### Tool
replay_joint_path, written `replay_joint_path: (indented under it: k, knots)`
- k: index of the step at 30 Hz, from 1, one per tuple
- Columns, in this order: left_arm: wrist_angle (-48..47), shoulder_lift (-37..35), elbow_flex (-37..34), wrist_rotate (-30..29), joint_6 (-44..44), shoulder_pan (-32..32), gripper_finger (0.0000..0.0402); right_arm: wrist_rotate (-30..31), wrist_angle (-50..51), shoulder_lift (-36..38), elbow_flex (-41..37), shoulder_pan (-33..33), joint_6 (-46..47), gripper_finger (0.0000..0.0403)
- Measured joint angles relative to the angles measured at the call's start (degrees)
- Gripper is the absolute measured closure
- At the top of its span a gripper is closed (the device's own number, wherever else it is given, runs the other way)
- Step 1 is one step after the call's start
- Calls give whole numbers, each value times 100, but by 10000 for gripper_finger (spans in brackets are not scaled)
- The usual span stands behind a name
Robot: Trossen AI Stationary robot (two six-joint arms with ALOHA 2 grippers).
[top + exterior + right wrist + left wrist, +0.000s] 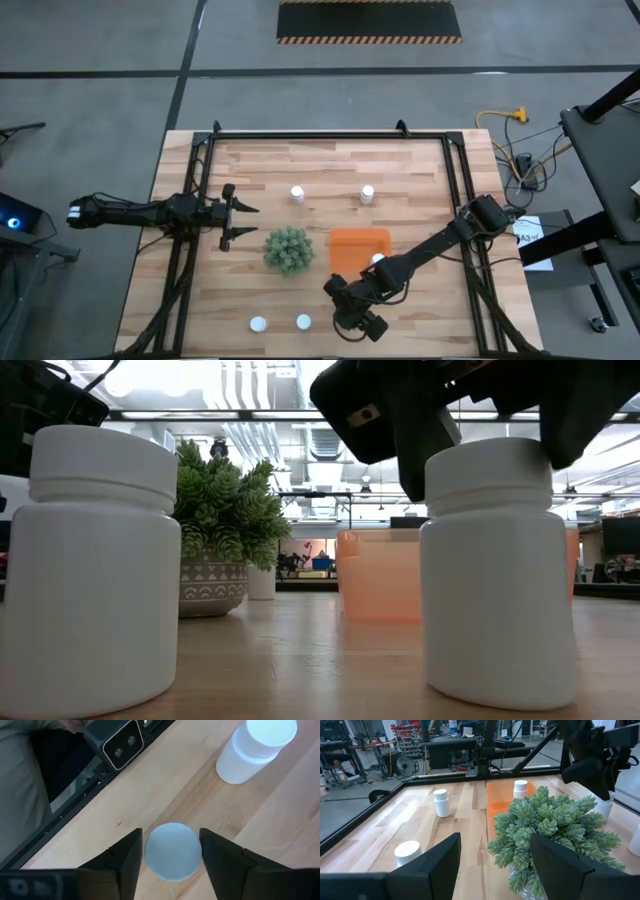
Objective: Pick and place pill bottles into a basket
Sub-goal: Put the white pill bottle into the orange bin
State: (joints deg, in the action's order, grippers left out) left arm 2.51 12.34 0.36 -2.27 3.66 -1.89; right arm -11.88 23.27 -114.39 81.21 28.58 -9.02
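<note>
My right gripper (340, 297) reaches down near the table's front edge and is closing on a white pill bottle (172, 851), which the arm hides in the high view. The orange basket (350, 243) stands mid-table with one bottle (378, 260) upright in it. Two bottles (297, 194) (367, 193) stand on their bases farther back, and two more (259, 324) (303, 322) stand near the front edge. My left gripper (243, 220) is open and empty, to the left of the plant. My right gripper has the bottle's round cap (495, 460) between its two fingers, one finger (127, 862) on each side. The fingers come from above, pointing down. The bottle stands upright with its base (500, 695) on the table.
A round green spiky plant (288, 250) in a patterned pot stands just left of the basket. A black frame (200, 180) runs along the table's sides and far edge. A camera (117, 742) sits at the front edge near my right gripper.
</note>
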Motion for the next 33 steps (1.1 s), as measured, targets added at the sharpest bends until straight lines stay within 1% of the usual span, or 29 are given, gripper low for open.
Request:
replay_joint_path:
  k: [7,13,22,27,29,33]
  knots:
    - [0,0,0,1,1,-1,181,48,-7,-6,-17,0,0,250]
    - [1,0,0,-1,0,0,181,124,16,-6,-4,-25,25,253]
    - [1,0,0,1,1,0,181,157,62,-21,351,-180,1110,255]
    - [-1,0,0,1,0,0,181,194,56,-21,468,-190,1191,256]
    - [1,0,0,1,0,0,181,490,55,-14,501,-184,1280,256]
    - [2,-2,0,1,1,0,181,1279,142,97,500,-186,1463,256]
